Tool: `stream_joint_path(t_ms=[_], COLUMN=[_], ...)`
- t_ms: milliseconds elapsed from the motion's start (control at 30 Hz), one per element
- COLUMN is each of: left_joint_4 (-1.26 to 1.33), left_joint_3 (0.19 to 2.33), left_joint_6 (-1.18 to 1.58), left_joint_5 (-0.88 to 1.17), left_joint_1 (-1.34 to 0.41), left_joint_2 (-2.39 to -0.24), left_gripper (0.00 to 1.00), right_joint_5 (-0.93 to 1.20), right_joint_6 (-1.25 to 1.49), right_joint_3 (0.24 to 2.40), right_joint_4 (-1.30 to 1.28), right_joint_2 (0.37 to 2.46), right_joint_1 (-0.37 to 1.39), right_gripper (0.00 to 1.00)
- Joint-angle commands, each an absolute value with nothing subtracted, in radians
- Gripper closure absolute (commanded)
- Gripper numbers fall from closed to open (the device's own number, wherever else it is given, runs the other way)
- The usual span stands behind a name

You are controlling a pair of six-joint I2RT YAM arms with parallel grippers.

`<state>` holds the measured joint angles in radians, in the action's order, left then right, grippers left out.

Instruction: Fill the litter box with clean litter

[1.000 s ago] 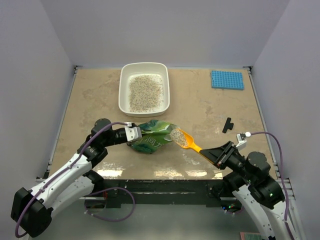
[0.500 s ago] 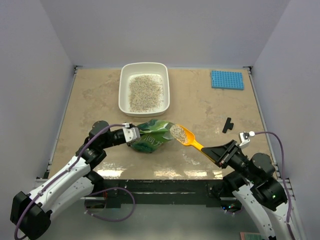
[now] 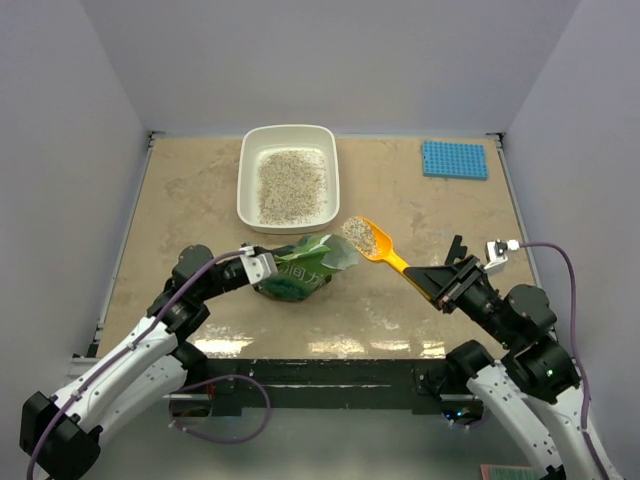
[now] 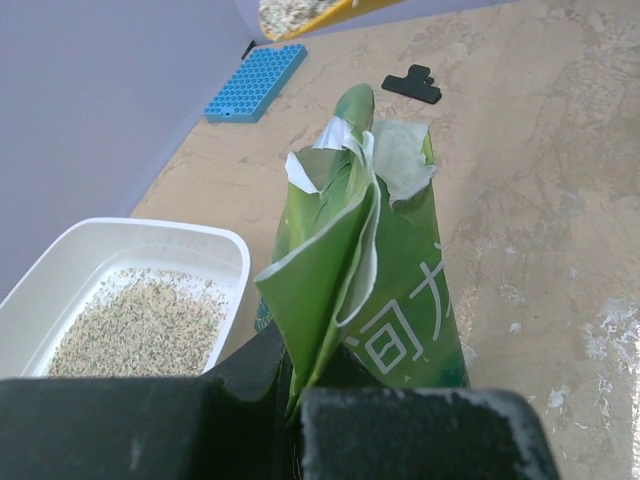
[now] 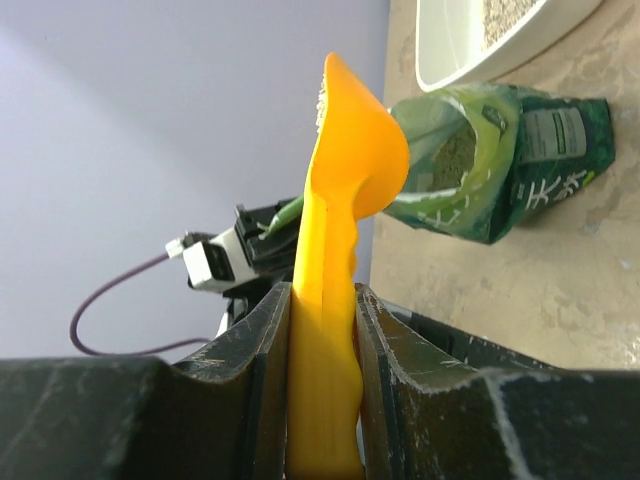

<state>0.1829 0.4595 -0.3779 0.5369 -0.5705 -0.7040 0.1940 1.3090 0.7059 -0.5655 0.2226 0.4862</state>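
Note:
The white litter box (image 3: 245,175) stands at the back centre with clean litter (image 3: 292,185) spread in it; it also shows in the left wrist view (image 4: 215,242). My left gripper (image 3: 268,270) is shut on the edge of the open green bag (image 3: 305,268), holding it upright (image 4: 385,270). My right gripper (image 3: 432,283) is shut on the handle of the orange scoop (image 3: 375,243), whose bowl carries a heap of litter (image 3: 358,235) above the table, right of the bag and near the box's front right corner. In the right wrist view the scoop (image 5: 345,180) stands between my jaws.
A blue studded mat (image 3: 455,159) lies at the back right. A black clip (image 3: 456,248) lies on the table close to my right gripper. Walls close in the left, right and back sides.
My right gripper has lifted the loaded scoop out of the bag's mouth and carried it back towards the litter box. The left gripper keeps hold of the bag, which now stands more upright.

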Motion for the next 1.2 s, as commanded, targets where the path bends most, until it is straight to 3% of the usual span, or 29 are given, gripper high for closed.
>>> stream_joint_path(t_ms=[0, 800, 967, 1167], left_joint_4=[0.238, 0.252, 0.245, 0.249], left_joint_3=[0.457, 0.434, 0.430, 0.431], left_joint_6=[-0.385, -0.362, -0.370, -0.368], left_joint_5=[0.577, 0.586, 0.565, 0.568], left_joint_1=[-0.569, -0.569, -0.569, -0.569], left_joint_2=[-0.681, -0.588, -0.572, -0.587], left_gripper=[1.00, 1.00, 1.00, 1.00], right_joint_5=[0.123, 0.348, 0.388, 0.261], right_joint_6=[1.305, 1.215, 1.001, 0.753], right_joint_3=[0.733, 0.785, 0.931, 1.057], right_joint_4=[-0.324, 0.678, 0.577, 0.358], right_joint_2=[0.302, 1.405, 1.604, 1.704], right_joint_1=[0.488, 0.451, 0.442, 0.442], right_gripper=[1.00, 1.00, 1.00, 1.00])
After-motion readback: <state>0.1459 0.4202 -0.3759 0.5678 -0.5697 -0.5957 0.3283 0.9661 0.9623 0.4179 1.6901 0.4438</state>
